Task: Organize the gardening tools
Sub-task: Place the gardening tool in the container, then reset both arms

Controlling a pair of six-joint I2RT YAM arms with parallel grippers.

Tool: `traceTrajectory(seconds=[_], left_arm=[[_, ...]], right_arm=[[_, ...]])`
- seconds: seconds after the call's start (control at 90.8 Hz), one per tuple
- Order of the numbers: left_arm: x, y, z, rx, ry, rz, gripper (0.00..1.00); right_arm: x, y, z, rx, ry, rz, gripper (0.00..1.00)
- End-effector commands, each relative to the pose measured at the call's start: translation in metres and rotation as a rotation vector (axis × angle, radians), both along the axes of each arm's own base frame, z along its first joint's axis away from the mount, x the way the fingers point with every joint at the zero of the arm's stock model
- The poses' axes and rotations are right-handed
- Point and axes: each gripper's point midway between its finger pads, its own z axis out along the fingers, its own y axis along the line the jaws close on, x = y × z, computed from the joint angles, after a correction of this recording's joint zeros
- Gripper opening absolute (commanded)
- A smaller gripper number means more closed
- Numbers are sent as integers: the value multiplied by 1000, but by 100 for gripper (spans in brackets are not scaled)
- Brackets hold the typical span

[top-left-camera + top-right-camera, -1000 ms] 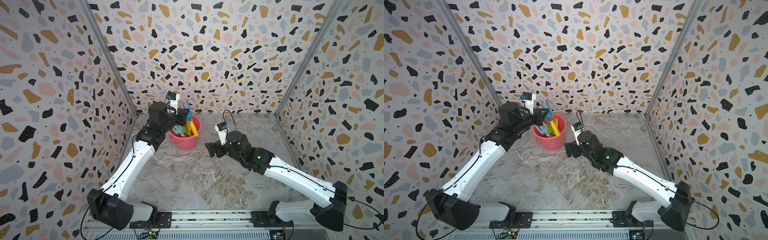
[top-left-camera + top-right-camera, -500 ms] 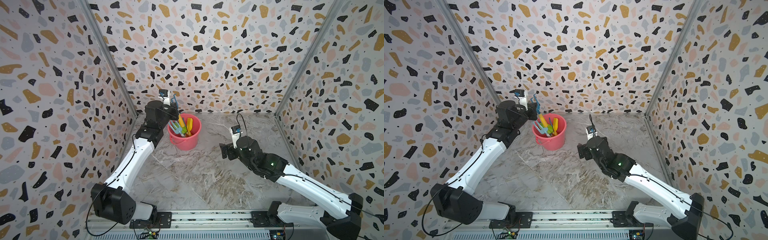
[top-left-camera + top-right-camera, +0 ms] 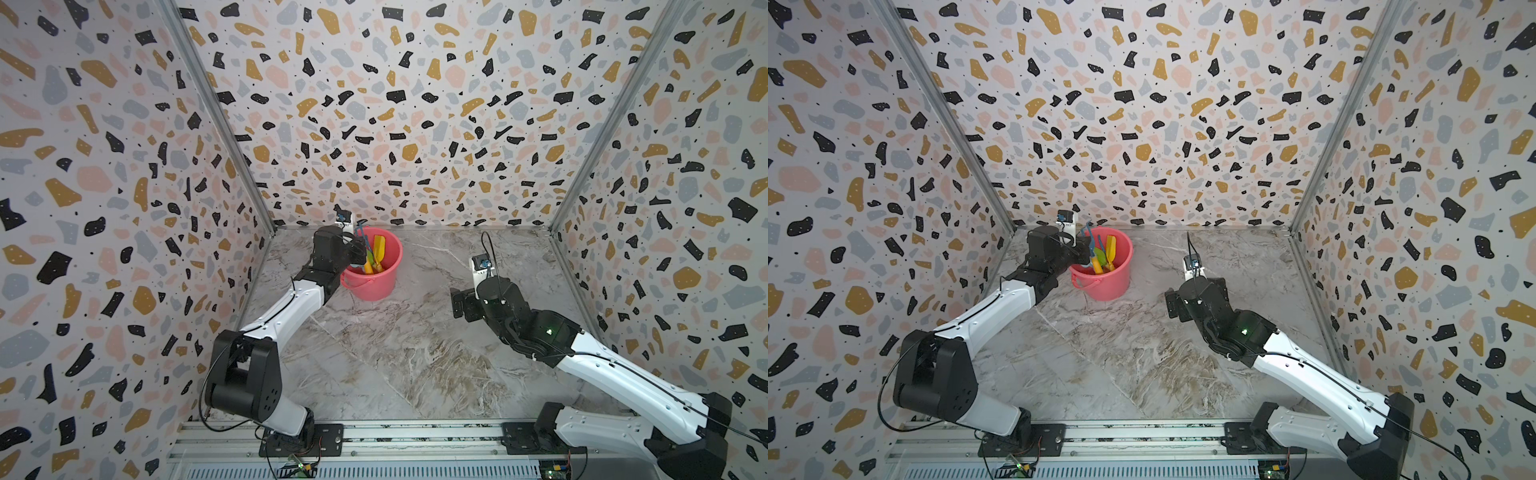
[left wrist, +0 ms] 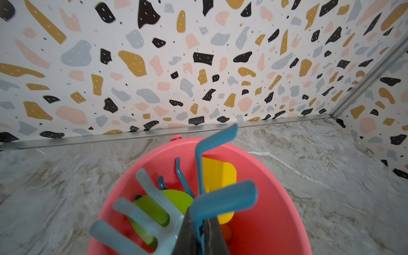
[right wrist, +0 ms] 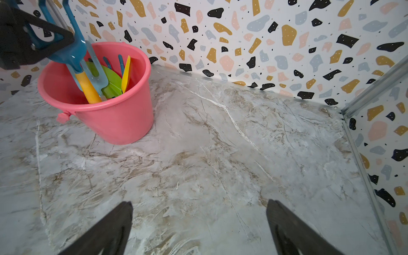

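left end effector [image 4: 197,230]: two dark fingers [image 4: 184,234] pinched together on the head of a dark-blue rake [image 4: 223,198]. its tines fan out above the mouth of the pink bucket [image 4: 265,212].

inside the bucket:
- light-blue rake [image 4: 141,212], prongs up, nearest the lens
- green spade [image 4: 178,201], just behind those prongs
- yellow shovel [image 4: 218,174], blade upright toward the bucket's far side
- thin curved tines of a second dark-blue rake [image 4: 182,176], showing between spade and shovel

the bucket stands on the marbled surface [image 4: 66,176], near the speckled back wall [image 4: 154,66].
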Motion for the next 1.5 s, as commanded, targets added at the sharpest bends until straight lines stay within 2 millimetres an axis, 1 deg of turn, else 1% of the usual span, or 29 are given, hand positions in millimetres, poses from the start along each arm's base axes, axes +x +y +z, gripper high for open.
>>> traceTrajectory(seconds=[0.0, 0.022, 0.066, 0.11, 0.132, 0.231, 0.33, 0.396, 0.496, 0.606, 0.628, 0.683, 0.749, 0.837, 0.859, 0.925, 0.98, 1.013, 1.024, 1.035, 1.046, 1.068, 1.156, 1.299, 1.487], left_arm=[[8, -4, 10, -39, -80, -16, 9], [8, -4, 7, -39, -77, -16, 12], [8, -4, 1, -42, -71, -13, 23], [8, -3, -3, -47, -65, -7, 38], [8, -3, -5, -50, -61, -3, 44], [7, -3, -4, -62, -58, -4, 57], [5, -4, 7, -68, -69, -12, 71], [3, -2, 17, -63, -81, -3, 83], [-5, 6, 39, -49, -113, 25, 99], [-17, 17, 56, -20, -140, 60, 99], [-21, 20, 62, -15, -152, 69, 100], [-29, 27, 68, -1, -159, 95, 100], [-40, 37, 73, 17, -167, 129, 99], [-57, 50, 69, 40, -159, 174, 99], [-58, 53, 63, 49, -145, 184, 99], [-73, 62, 58, 57, -148, 213, 99], [-84, 68, 50, 66, -145, 232, 99], [-91, 71, 45, 69, -145, 240, 100], [-95, 72, 46, 66, -153, 241, 100], [-95, 73, 41, 73, -144, 246, 99], [-99, 74, 44, 69, -153, 247, 99], [-102, 77, 37, 75, -147, 253, 99], [-116, 82, 24, 88, -161, 260, 99], [-127, 86, 1, 125, -150, 255, 99], [-131, 97, -32, 173, -134, 300, 99]], right_arm=[[-1, -13, 6, 13, -16, -37, 100], [-1, -14, 6, 11, -17, -41, 100], [-2, -16, 7, 12, -18, -43, 100], [-2, -18, 7, 9, -18, -45, 100], [-2, -19, 7, 8, -19, -47, 100], [-2, -23, 8, 5, -22, -59, 100], [-1, -26, 7, 7, -21, -71, 100], [0, -28, 5, 5, -19, -81, 100], [2, -33, 4, -2, -21, -101, 100], [5, -43, 3, -21, -30, -145, 100], [6, -46, 3, -27, -32, -157, 100], [8, -53, 1, -43, -40, -192, 100], [10, -65, 0, -67, -52, -243, 100], [14, -82, -4, -104, -64, -309, 100], [15, -87, -5, -112, -64, -324, 100], [18, -101, -10, -132, -59, -371, 100], [20, -113, -16, -143, -50, -409, 100], [21, -120, -20, -153, -42, -430, 100], [21, -123, -21, -155, -40, -439, 100], [22, -126, -23, -158, -38, -447, 100], [22, -128, -25, -162, -35, -454, 100], [22, -133, -27, -167, -30, -469, 100], [23, -152, -40, -195, -9, -524, 100], [26, -173, -59, -243, 21, -568, 100], [30, -194, -80, -277, 28, -608, 100]])
